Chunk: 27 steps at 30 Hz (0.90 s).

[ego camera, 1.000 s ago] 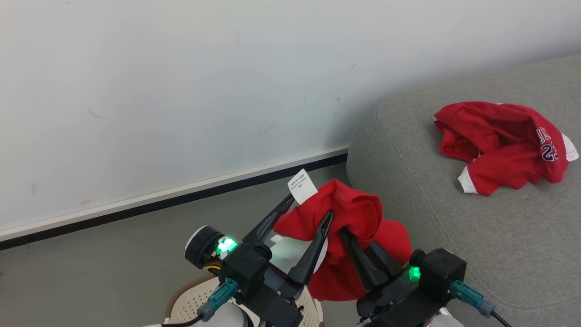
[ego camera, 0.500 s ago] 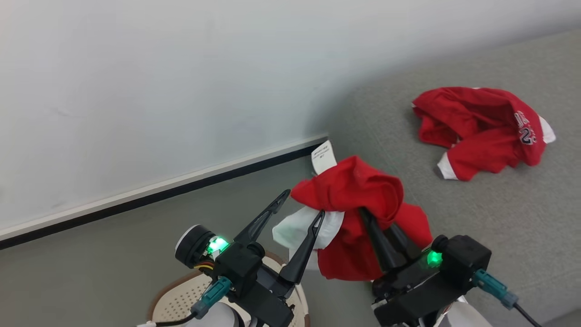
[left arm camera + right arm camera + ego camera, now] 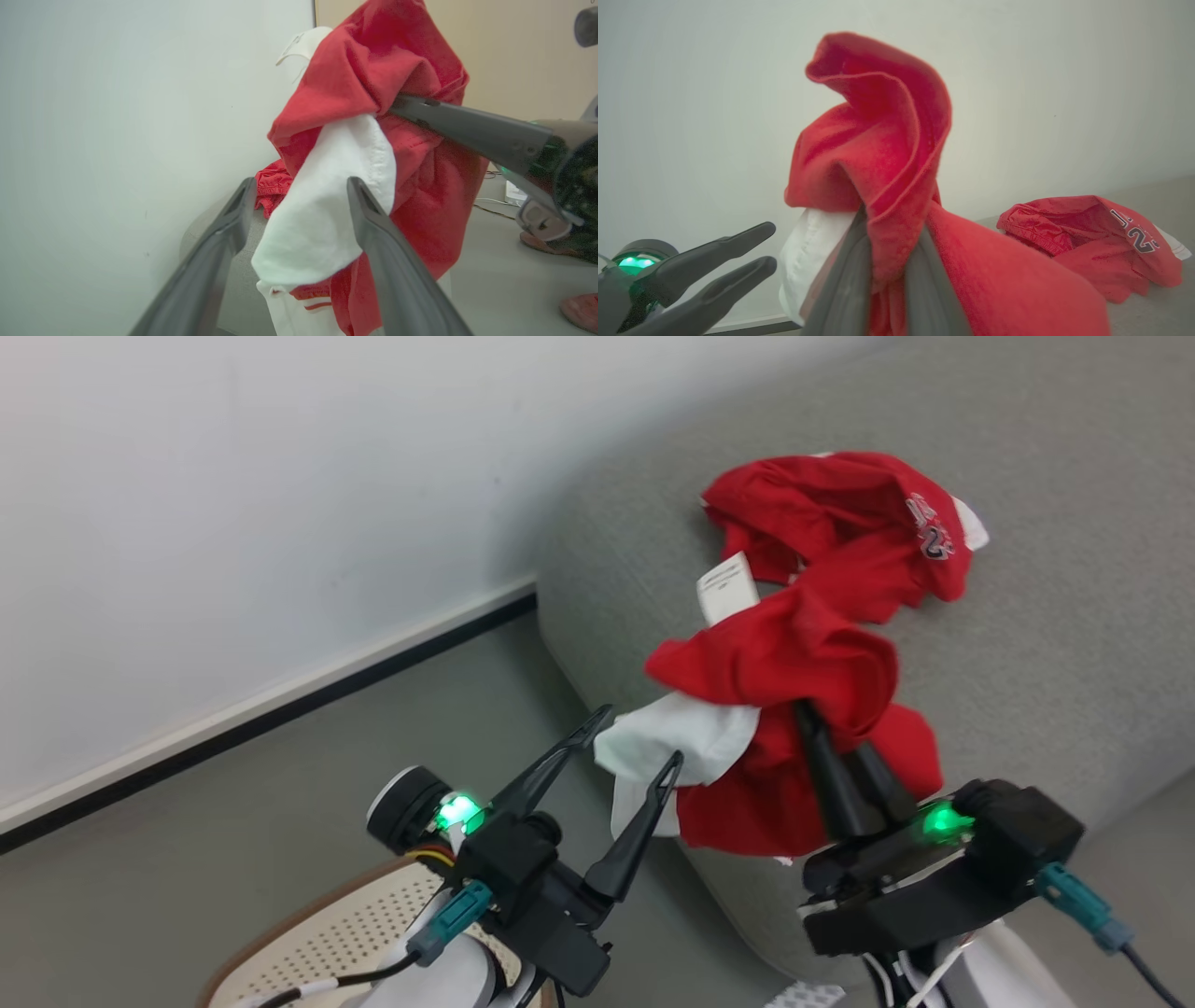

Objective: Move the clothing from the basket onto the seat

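while right gripper pinches clothing, left gripper gapes; head view adds the basket.

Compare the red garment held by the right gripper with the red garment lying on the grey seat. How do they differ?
The held garment hangs bunched from the shut right gripper; the lying garment rests crumpled on the seat. The held garment shows a white tag and a white panel; the lying garment shows printed lettering. Both are red with white trim.
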### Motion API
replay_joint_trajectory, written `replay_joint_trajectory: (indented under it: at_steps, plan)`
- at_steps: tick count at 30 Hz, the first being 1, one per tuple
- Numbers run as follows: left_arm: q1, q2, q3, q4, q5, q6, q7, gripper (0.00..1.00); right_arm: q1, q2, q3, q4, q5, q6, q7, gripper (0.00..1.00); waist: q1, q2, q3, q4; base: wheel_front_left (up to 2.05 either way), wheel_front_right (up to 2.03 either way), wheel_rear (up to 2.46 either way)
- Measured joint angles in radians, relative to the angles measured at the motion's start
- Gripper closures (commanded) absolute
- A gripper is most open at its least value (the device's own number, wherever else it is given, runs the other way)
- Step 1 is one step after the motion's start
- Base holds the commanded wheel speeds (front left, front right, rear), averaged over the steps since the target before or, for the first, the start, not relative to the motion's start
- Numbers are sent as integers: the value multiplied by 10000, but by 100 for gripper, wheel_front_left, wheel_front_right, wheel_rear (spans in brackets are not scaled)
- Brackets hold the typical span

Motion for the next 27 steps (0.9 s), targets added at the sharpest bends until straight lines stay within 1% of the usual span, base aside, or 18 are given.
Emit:
replay_joint_trajectory:
  at_steps: [4,7,8,11,20,27]
  plan:
    - [-372,-52,-203,73,31,-257,58,0,69,77,-583,-284,-194,0,0,100,-1,-1,338,-412,0,0,0]
    - [-618,-111,-349,274,31,-428,65,0,273,209,-1022,-433,-337,0,0,100,0,0,648,-592,0,0,0]
    - [-743,-148,-453,418,31,-527,54,0,419,268,-1313,-564,-416,0,0,100,0,0,821,-703,0,0,0]
    - [-988,-265,-612,629,29,-683,8,0,621,326,-1662,-700,-543,0,0,100,0,0,1029,-844,0,0,0]
    - [-1423,-416,-849,1154,-17,-943,-94,0,844,583,-2040,-1001,-715,0,0,100,0,0,1439,-1035,0,0,0]
    - [-1657,-447,-1007,1283,-12,-957,-102,0,715,656,-2309,-1083,-650,0,0,100,-1,0,1750,-1051,0,0,0]
